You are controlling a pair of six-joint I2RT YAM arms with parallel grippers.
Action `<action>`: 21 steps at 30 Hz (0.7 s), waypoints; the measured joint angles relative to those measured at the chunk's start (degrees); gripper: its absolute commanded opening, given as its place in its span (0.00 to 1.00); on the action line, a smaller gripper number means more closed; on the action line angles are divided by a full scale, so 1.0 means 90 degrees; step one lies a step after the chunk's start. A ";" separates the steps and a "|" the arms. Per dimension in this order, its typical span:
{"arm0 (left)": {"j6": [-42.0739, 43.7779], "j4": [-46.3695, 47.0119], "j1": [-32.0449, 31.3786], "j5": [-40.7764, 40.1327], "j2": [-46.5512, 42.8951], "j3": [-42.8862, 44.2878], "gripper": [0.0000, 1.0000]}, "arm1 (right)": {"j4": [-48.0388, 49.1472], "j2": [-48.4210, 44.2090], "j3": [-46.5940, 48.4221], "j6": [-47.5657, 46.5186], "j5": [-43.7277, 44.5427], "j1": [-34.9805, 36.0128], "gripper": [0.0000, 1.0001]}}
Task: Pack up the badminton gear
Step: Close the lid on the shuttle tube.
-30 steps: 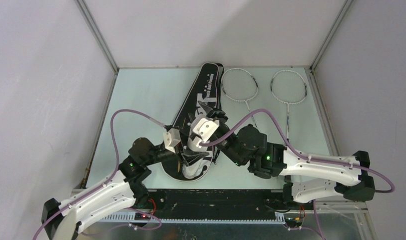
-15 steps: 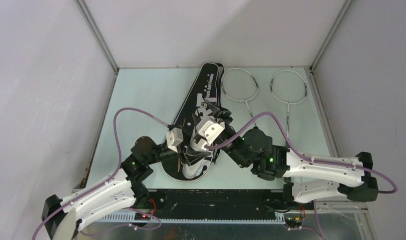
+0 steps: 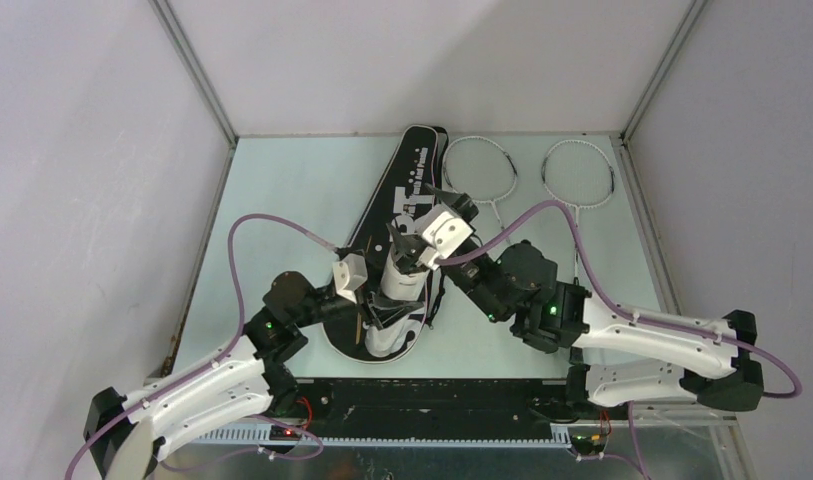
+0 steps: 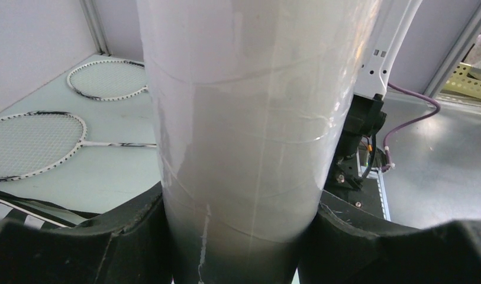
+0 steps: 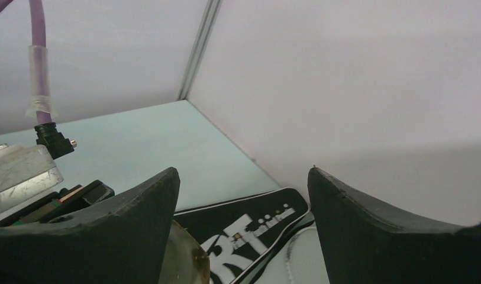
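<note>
My left gripper is shut on the long white tube and holds it upright over the black "SPORT" bag. In the left wrist view the tube fills the middle, with my fingers pressed against both sides. My right gripper is open and empty, just beyond the tube's top. In its wrist view the gripper frames the bag's lettering, with the tube's rim at the lower left. Two silver rackets lie at the far right. No shuttlecocks show.
The bag runs diagonally from the far centre to the near edge under both grippers. Grey walls close off the table on the left, far and right sides. Purple cables loop above both arms. The rackets also show in the left wrist view.
My right gripper has drawn up and back from the tube's top toward the far right. My left gripper still holds the tube in about the same place.
</note>
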 measured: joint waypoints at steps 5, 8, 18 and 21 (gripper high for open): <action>0.0109 -0.0019 0.0000 0.0019 -0.0032 0.0000 0.51 | -0.0333 -0.0284 -0.0027 0.0867 -0.0576 -0.0359 0.96; 0.0355 -0.0070 0.0000 0.0083 -0.0075 0.0000 0.52 | -0.0539 -0.0529 -0.0107 0.1341 -0.1073 -0.0578 0.99; 0.1231 -0.0396 0.0000 0.0311 -0.0243 0.0000 0.54 | -0.1314 -0.1739 -0.0153 0.2773 -0.2737 -0.1474 0.99; 0.1406 -0.0495 0.0000 0.0367 -0.0245 0.0032 0.55 | -0.1659 -0.2081 -0.0153 0.3067 -0.3383 -0.1700 0.99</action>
